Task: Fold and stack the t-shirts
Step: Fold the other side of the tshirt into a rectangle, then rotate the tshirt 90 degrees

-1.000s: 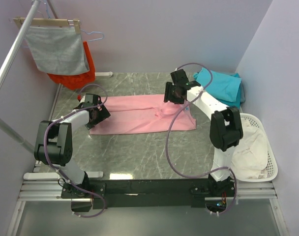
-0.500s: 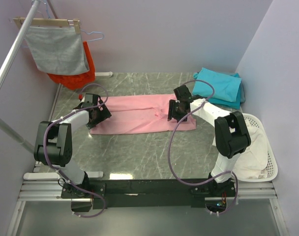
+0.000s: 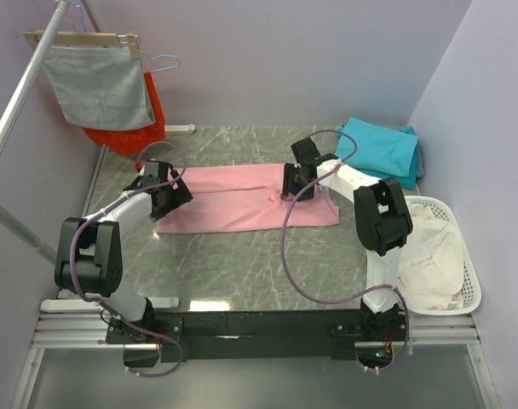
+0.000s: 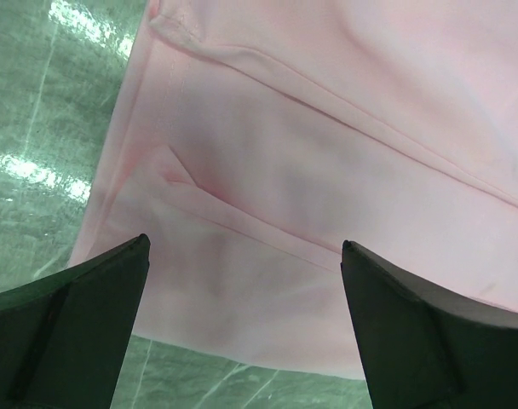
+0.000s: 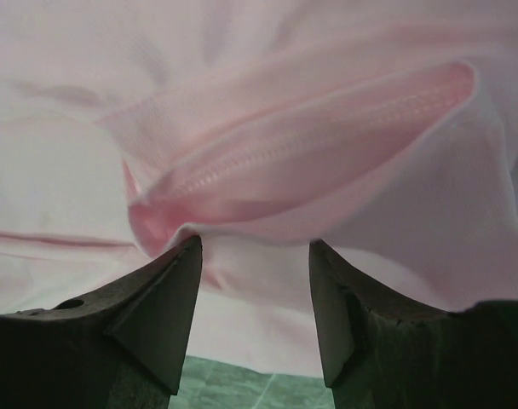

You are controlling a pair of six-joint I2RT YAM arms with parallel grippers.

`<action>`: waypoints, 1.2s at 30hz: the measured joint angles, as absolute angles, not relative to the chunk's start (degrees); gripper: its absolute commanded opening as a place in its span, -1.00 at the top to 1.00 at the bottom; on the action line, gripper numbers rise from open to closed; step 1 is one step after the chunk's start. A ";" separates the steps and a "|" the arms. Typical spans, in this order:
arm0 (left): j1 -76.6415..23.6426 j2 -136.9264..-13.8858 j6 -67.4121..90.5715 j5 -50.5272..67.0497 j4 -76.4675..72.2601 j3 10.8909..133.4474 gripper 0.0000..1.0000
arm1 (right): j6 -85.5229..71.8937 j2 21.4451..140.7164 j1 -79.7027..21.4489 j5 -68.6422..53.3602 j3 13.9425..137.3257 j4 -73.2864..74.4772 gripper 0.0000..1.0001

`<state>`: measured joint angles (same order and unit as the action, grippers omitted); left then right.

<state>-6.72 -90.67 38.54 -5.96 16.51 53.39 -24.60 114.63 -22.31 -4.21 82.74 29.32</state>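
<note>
Right gripper [image 5: 252,245] lower now, at pink t-shirt [image 3: 225,200] fold; shirt lengthwise left-right

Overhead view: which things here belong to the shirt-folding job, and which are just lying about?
Job: pink t-shirt; teal t-shirts.
Lying about: hanging grey cloth; orange garment; white basket of pale laundry.
</note>
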 measured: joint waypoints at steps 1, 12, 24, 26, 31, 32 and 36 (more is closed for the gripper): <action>-6.74 -90.21 38.54 -6.00 16.71 53.39 -0.99 | -24.43 115.55 -22.31 -4.21 84.12 29.58 -0.20; -7.14 -88.99 38.11 -5.08 16.91 53.60 -0.99 | -22.79 124.75 -22.31 -4.47 95.88 31.44 -0.21; -9.21 -96.82 33.98 0.10 14.39 67.31 -0.99 | -21.50 105.97 -20.73 -0.62 81.87 27.24 -0.27; -9.21 -99.57 33.50 1.30 14.13 69.84 -0.99 | -21.47 102.91 -19.70 0.01 80.44 26.44 -0.27; -9.28 -106.59 32.34 4.16 14.02 74.06 -0.99 | -21.39 101.60 -17.93 0.21 75.99 25.82 -0.27; -9.32 -107.53 32.18 4.51 14.06 74.56 -0.99 | -21.41 101.84 -17.80 0.19 75.16 25.87 -0.27; -9.58 -110.78 32.01 5.41 14.20 76.62 -0.99 | -21.80 103.53 -17.74 -1.17 73.95 26.17 -0.28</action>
